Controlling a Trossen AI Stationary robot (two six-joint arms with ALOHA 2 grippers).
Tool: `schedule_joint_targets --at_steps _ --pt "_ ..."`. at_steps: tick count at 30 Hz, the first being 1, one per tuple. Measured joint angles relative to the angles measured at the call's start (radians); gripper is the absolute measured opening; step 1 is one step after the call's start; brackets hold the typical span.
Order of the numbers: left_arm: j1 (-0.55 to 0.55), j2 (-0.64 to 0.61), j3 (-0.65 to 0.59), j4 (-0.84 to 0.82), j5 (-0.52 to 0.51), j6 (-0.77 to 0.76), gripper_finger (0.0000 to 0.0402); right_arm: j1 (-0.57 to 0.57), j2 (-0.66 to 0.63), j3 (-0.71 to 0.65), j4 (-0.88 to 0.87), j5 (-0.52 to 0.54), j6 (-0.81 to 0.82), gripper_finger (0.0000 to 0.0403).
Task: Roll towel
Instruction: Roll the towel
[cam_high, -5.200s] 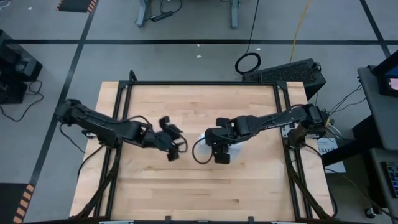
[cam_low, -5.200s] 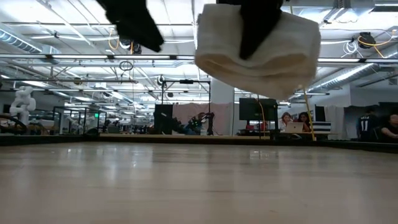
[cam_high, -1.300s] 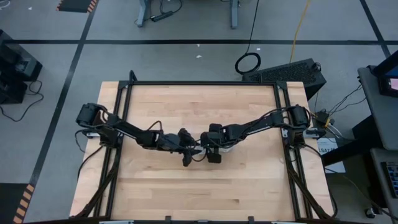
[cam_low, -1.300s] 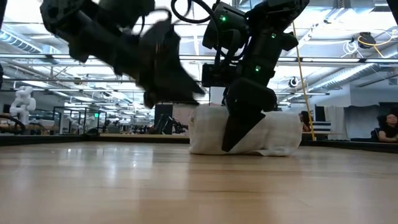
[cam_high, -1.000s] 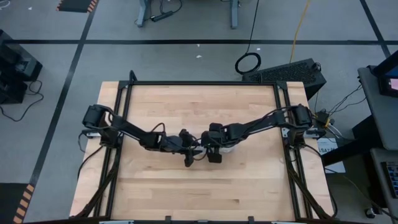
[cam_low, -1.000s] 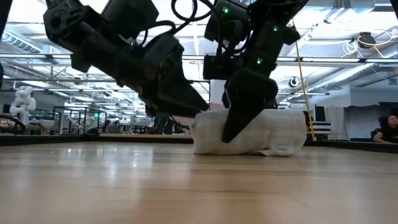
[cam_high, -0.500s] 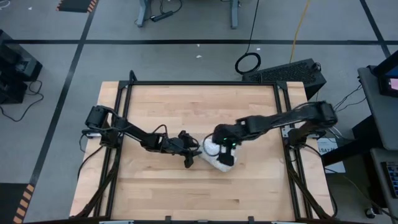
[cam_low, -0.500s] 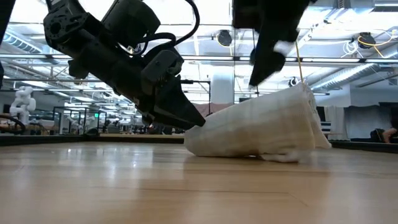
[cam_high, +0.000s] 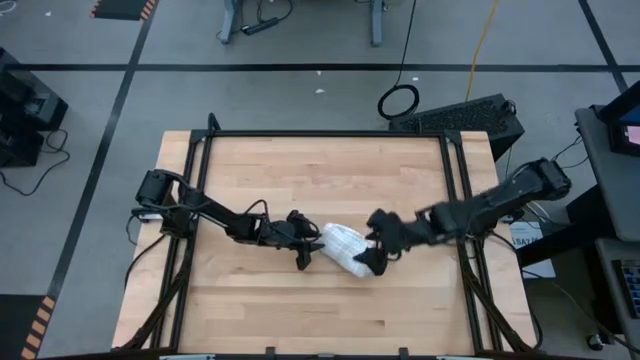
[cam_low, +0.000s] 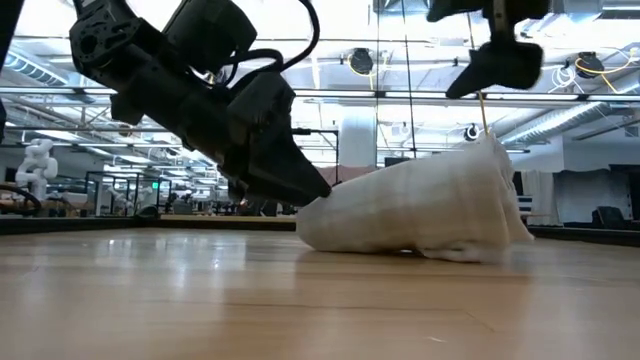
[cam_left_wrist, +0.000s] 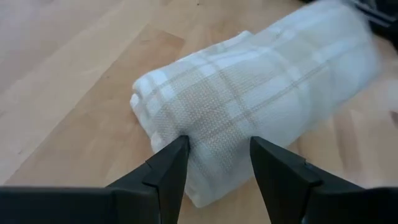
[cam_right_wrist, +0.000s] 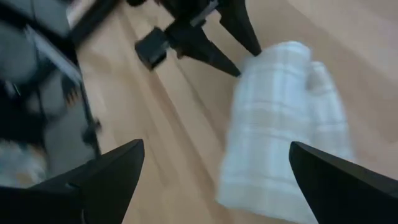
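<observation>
The towel (cam_high: 345, 250), white with a tan check, lies as a loose roll (cam_low: 420, 210) on the middle of the wooden table, slanting from the centre toward the near right. Its right end stands taller than its left end. My left gripper (cam_high: 308, 245) is at the roll's left end, part open. My right gripper (cam_high: 372, 252) hangs open above the roll's right end (cam_low: 495, 65), clear of the cloth, with the towel (cam_right_wrist: 280, 124) below it. My left gripper has its two fingers parted at the roll's left end (cam_left_wrist: 211, 134), with no cloth pinched between them. The fingers (cam_low: 305, 185) come slanting down from the table's left, along the roll. The roll rests on the table.
Black frame rails (cam_high: 200, 160) run along the table's left, far and right edges. Bare wood (cam_high: 300, 310) lies on the near side of the towel and also toward the far edge (cam_high: 320, 165).
My right gripper has come off the towel, risen, and drawn back toward the table's right edge. The roll has loosened: its right end now stands taller and has swung toward the near edge, while its left end stays at my left gripper.
</observation>
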Motion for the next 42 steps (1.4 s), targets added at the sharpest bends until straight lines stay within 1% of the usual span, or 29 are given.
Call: schedule_joint_targets --at_steps 3,5,8,12,15,19,22,25,27,30,32,34,35,37,40,42 --pt "0.0 -0.022 0.0 0.0 0.008 -0.001 0.0183 0.068 0.037 -0.051 0.113 0.107 0.153 0.0391" --pt "0.0 -0.044 -0.001 -0.003 0.01 0.0 0.0183 0.099 0.07 -0.059 0.112 0.149 0.223 0.0389" --pt "0.009 -0.089 -0.001 -0.021 0.014 0.001 0.0183 0.13 0.109 -0.058 0.121 0.157 0.295 0.0374" --pt "0.026 -0.159 0.0 -0.088 0.016 0.001 0.0183 0.169 0.125 -0.058 0.124 0.16 0.355 0.034" --pt "0.048 -0.217 -0.001 -0.164 0.046 0.004 0.0183 0.195 0.125 -0.058 0.12 0.161 0.362 0.0312" --pt "0.084 -0.316 -0.001 -0.208 0.139 0.002 0.0183 0.239 0.118 -0.058 0.122 0.164 0.387 0.0268" --pt "0.109 -0.384 0.0 -0.187 0.165 0.004 0.0183 0.297 0.118 -0.057 0.121 0.165 0.412 0.0221" --pt "0.134 -0.406 0.0 -0.186 0.165 0.033 0.0183 0.346 0.147 -0.057 0.133 0.16 0.416 0.0163" --pt "0.148 -0.403 0.0 -0.19 0.166 0.062 0.0183 0.364 0.177 -0.057 0.136 0.159 0.416 0.0124" --pt "0.166 -0.36 0.011 -0.187 0.173 0.112 0.0183 0.369 0.246 -0.056 0.15 0.163 0.426 0.0069" --pt "0.179 -0.318 0.036 -0.197 0.217 0.14 0.0183 0.356 0.307 -0.057 0.166 0.158 0.432 0.0036" --pt "0.186 -0.268 0.085 -0.183 0.287 0.164 0.0183 0.343 0.359 -0.057 0.205 0.159 0.43 0.0011" --pt "0.187 -0.243 0.11 -0.182 0.321 0.168 0.0183 0.337 0.381 -0.057 0.223 0.163 0.424 0.0006" --pt "0.186 -0.181 0.162 -0.184 0.379 0.185 0.0183 0.325 0.425 -0.057 0.259 0.162 0.418 0.0008" --pt "0.184 -0.1 0.233 -0.192 0.428 0.219 0.0183 0.307 0.468 -0.057 0.273 0.159 0.418 0.0012" --pt "0.185 -0.056 0.276 -0.193 0.437 0.232 0.0183 0.299 0.482 -0.057 0.276 0.163 0.419 0.0007"
